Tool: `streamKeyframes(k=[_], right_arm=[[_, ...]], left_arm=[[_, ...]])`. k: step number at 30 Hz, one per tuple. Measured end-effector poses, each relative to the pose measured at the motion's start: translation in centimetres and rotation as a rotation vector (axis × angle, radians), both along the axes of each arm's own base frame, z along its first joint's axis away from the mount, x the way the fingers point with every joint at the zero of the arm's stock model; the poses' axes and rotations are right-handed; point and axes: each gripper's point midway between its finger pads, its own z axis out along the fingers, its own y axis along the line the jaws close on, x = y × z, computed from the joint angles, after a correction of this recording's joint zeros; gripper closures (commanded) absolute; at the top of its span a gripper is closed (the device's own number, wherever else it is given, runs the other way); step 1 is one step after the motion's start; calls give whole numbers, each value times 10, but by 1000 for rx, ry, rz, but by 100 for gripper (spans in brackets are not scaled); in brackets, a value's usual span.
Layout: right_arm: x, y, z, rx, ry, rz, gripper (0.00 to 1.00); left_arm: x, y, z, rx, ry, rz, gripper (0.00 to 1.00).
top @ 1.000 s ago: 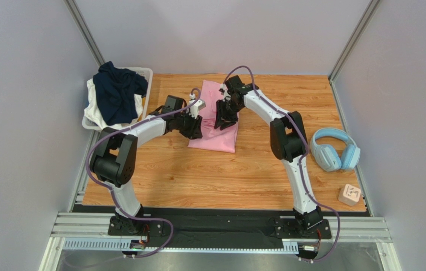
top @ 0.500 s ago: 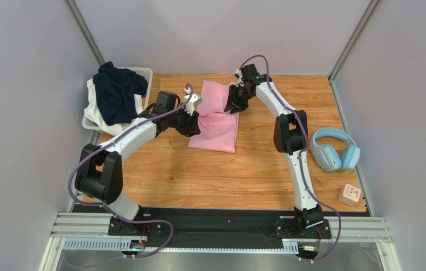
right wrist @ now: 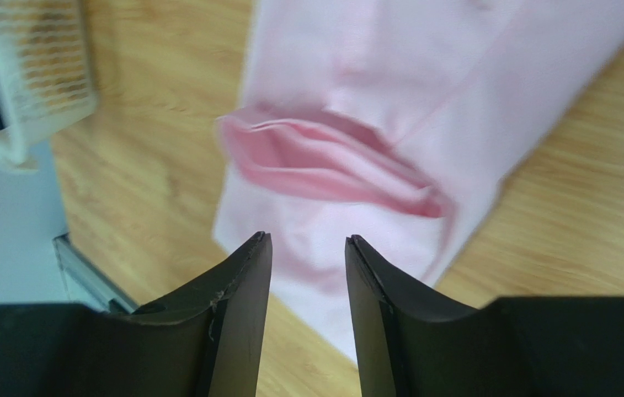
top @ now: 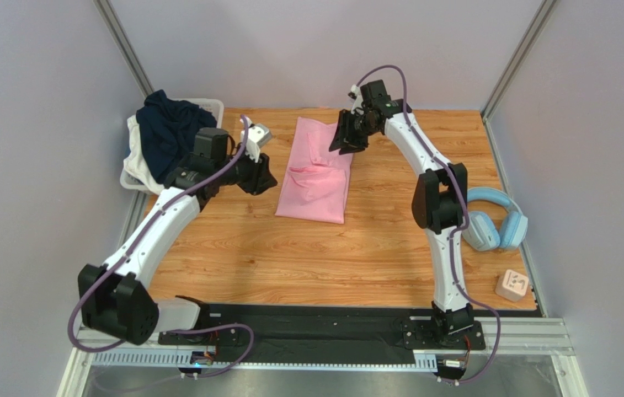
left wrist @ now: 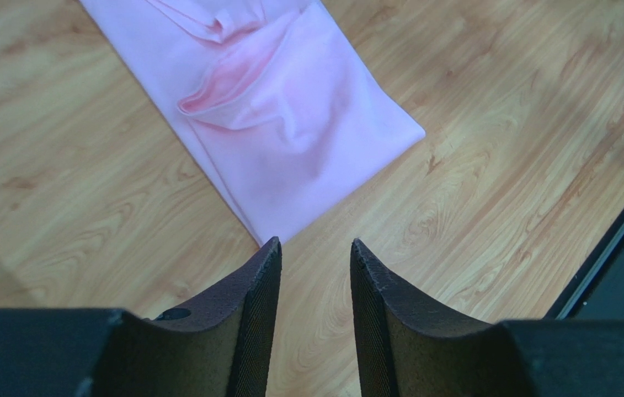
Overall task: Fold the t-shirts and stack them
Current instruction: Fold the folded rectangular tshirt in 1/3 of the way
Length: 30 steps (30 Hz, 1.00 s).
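The pink shirt (top: 317, 174) lay on the table (top: 373, 248) as a long strip, rumpled in the middle; the navy shirt (top: 172, 132) sat in the basket (top: 216, 106). The left gripper (left wrist: 315, 246) and the right gripper (right wrist: 307, 240) hung empty, jaws narrowly apart. The folding seemed half done; next, the strip's end would need grasping.

— What lies below the jaws?
— The pink t-shirt (right wrist: 423, 74), spread on the wooden surface (right wrist: 149, 141), with a raised fold (right wrist: 323, 161) bunched across its middle.
— Do they grip it?
— No, they stand apart above it with nothing between them.
— And upper left?
— A corner of the white basket (right wrist: 41, 74).
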Motion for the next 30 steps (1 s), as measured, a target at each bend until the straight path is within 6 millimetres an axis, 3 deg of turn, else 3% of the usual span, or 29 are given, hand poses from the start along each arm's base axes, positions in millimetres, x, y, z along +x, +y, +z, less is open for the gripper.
streamKeyframes(k=[4, 6, 8, 11, 16, 19, 21, 27, 30], right_arm=[[-40, 43, 52, 85, -75, 121, 57], [-62, 72, 61, 113, -86, 199, 57], [-80, 98, 51, 127, -63, 265, 57], [-99, 124, 14, 124, 20, 333, 57], [-100, 124, -66, 69, 174, 325, 57], [-95, 116, -92, 46, 231, 302, 56], [-89, 113, -92, 57, 237, 295, 56], [-52, 106, -68, 104, 143, 261, 56], [-36, 94, -67, 126, 133, 224, 56]], left_arm=[[-7, 11, 44, -14, -109, 39, 54], [-7, 15, 60, -20, -154, 59, 54], [-5, 22, 63, -15, -164, 85, 54], [-2, 29, 54, 8, -134, 118, 54], [0, 34, 39, 34, -82, 135, 54], [0, 35, 37, 34, -73, 140, 54], [0, 35, 37, 34, -72, 141, 54], [0, 34, 34, 31, -59, 136, 54], [0, 34, 34, 32, -57, 136, 54]])
